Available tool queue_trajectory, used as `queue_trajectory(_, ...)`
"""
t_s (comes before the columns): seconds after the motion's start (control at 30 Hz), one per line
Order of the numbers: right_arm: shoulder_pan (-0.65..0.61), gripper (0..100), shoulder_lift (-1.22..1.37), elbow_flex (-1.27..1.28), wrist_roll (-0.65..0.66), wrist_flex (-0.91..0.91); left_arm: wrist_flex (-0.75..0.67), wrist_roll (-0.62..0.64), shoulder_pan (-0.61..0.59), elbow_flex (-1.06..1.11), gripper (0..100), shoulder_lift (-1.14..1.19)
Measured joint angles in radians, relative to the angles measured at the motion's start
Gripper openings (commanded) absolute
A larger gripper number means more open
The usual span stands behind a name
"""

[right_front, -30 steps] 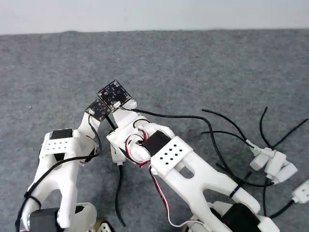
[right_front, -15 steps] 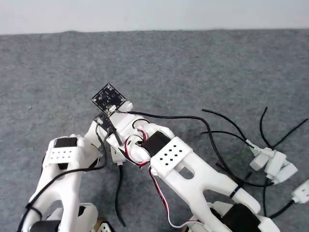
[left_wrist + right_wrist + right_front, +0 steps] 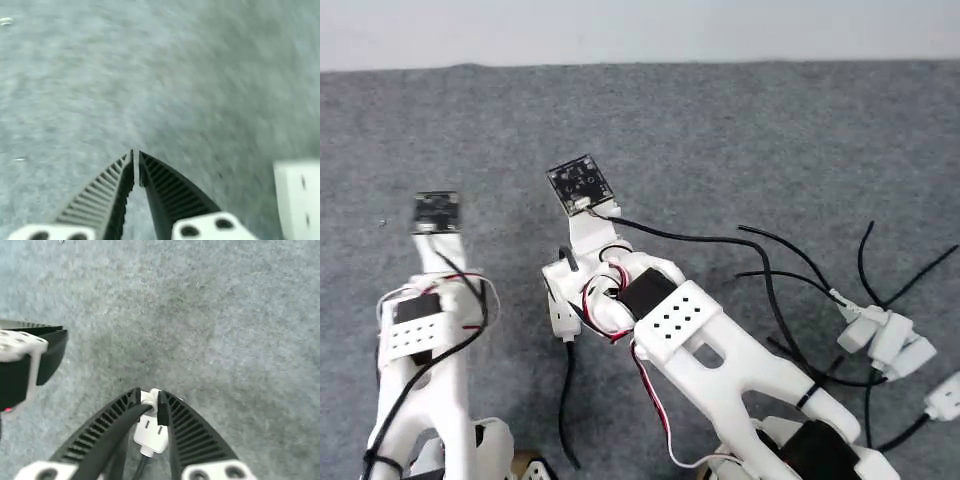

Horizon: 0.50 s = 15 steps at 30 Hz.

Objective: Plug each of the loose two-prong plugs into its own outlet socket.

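My right gripper (image 3: 149, 391) is shut on a white two-prong plug (image 3: 150, 430) just above the grey mat, its black cord running back between the fingers. From above, a white outlet socket shows under the right arm's wrist, with its cord (image 3: 563, 400) trailing toward the near edge. My left gripper (image 3: 135, 152) is shut with nothing in it, low over bare mat, and its dark fingers (image 3: 30, 360) stand off to one side in the right wrist view. A cluster of white plugs and sockets (image 3: 885, 335) with black cords lies at the far right.
One more white connector (image 3: 945, 397) lies at the right edge, near the front. Black cords (image 3: 790, 265) loop across the mat between the right arm and the cluster. A white block (image 3: 297, 200) shows at the edge of the left wrist view. The grey mat (image 3: 720, 130) stretches back to a pale wall.
The left arm has swung away to the left, so its wrist no longer sits against the right arm's. The right arm has stayed put with the plug, its wrist turning slightly.
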Motion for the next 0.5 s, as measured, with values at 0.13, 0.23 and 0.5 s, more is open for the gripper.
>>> queue_trajectory(0.13, 0.000, 0.8, 0.083, 0.000, -0.020, -0.015, -0.023, 0.063, -0.021, -0.005, 1, 0.000)
queue_trajectory(0.23, 0.000, 0.8, 0.124, -0.008, -0.020, -0.011, -0.025, 0.069, -0.023, -0.005, 1, 0.000)
queue_trajectory(0.5, 0.000, 0.8, 0.170, -0.025, -0.020, -0.034, -0.025, 0.069, -0.023, -0.005, 1, 0.000)
